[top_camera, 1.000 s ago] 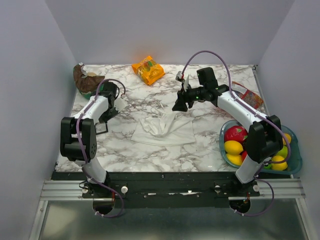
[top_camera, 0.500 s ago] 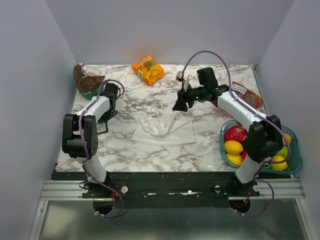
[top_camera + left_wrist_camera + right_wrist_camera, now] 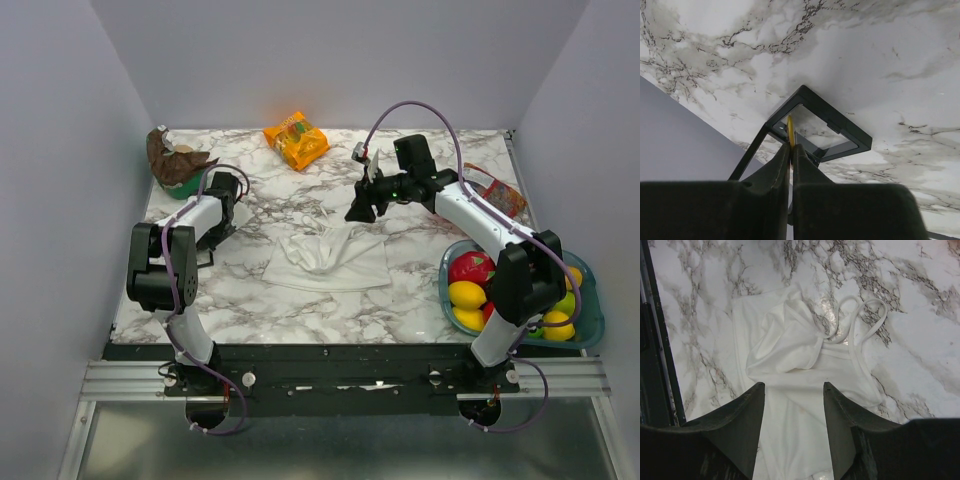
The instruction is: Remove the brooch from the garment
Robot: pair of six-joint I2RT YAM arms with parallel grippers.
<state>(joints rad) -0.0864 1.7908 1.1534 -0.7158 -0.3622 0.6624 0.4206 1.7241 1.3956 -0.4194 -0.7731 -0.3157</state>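
My left gripper [image 3: 791, 150] is clenched on the brooch [image 3: 790, 129], edge-on just over the black frame [image 3: 837, 122] at the left; the garment [image 3: 785, 345] lies mid-table, my right gripper [image 3: 793, 387] released above it; I judge delivery is in hand; next, lower gently and release.

A white marble table [image 3: 250, 300] with dark veins stands between plain pale lavender walls [image 3: 330, 60]; a metal rail [image 3: 120, 378] lines its near edge.

no readable text, labels or numbers
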